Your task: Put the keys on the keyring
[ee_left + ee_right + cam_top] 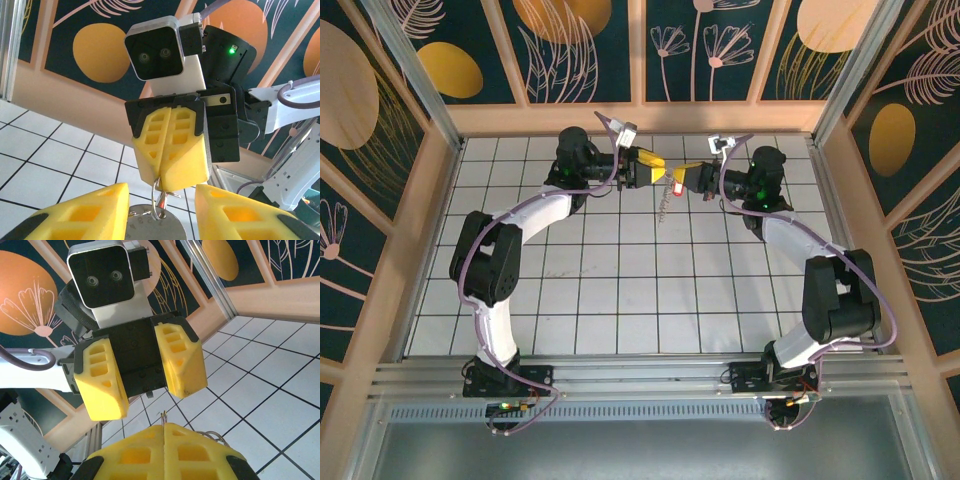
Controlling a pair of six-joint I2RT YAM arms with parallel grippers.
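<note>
left tool (657, 166): fingers apart, facing right tool | right tool (171, 177): clamped on keyring (159, 202), above far bench (620, 290) | red key (680, 186): just beside right tool's tip

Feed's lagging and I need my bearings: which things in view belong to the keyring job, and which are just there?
Job: keyring, pinched in the shut right tool; red key; open left tool.
Just there: tiled table; flowered walls.
</note>
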